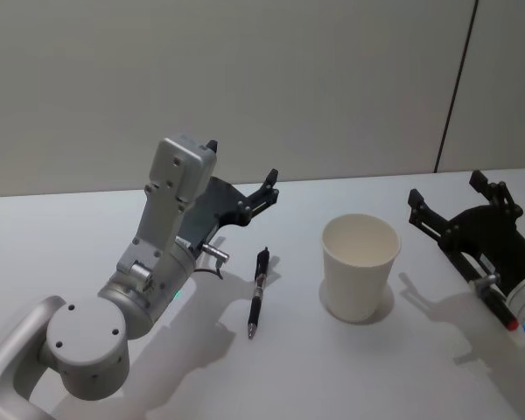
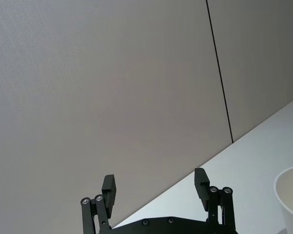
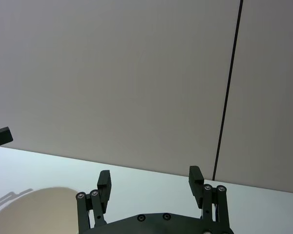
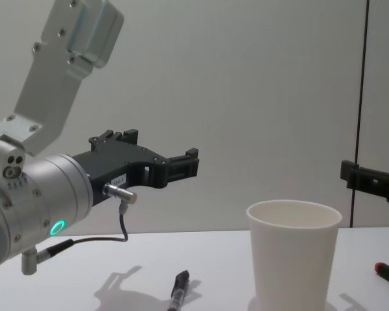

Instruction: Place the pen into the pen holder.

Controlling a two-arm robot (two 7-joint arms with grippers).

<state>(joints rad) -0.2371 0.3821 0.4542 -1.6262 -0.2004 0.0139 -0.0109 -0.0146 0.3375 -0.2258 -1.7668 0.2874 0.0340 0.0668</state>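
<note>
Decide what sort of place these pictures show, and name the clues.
Probably a robotics lab or test room: a plain white table, a blank grey panelled wall behind it, and a white paper cup and a black pen set out between the robot's left gripper and right gripper.

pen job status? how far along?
Done: nothing; the pen lies on the table beside the empty pen holder. In hand: nothing; left tool open, raised near the pen; right tool open on the holder's other side. To do: grasp, lift, drop in.

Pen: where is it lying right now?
In the head view, the pen lies flat on the table, left of the cup, near the left gripper.
</note>
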